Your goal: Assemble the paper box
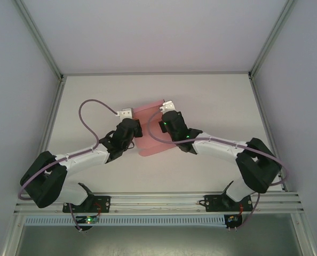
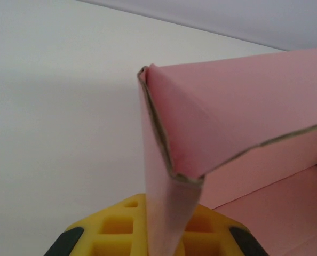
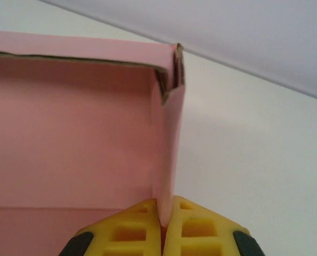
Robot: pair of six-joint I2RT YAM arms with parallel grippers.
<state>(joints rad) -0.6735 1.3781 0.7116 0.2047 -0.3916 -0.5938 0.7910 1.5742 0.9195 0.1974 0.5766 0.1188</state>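
You have one paper box (image 1: pixel 149 141), long axis near-to-far, open upward | two grippers: left gripper (image 2: pixel 166 230), right gripper (image 3: pixel 163 226), each clamped on a side wall.

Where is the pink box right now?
From above, the pink box sits in the middle of the table, between the two arms. The left arm's fingers pinch its left wall, the right arm's fingers its right wall.

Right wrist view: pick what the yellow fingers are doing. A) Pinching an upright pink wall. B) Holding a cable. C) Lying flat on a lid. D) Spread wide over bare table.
A: the right gripper has its yellow fingers closed on an upright wall of the paper box.
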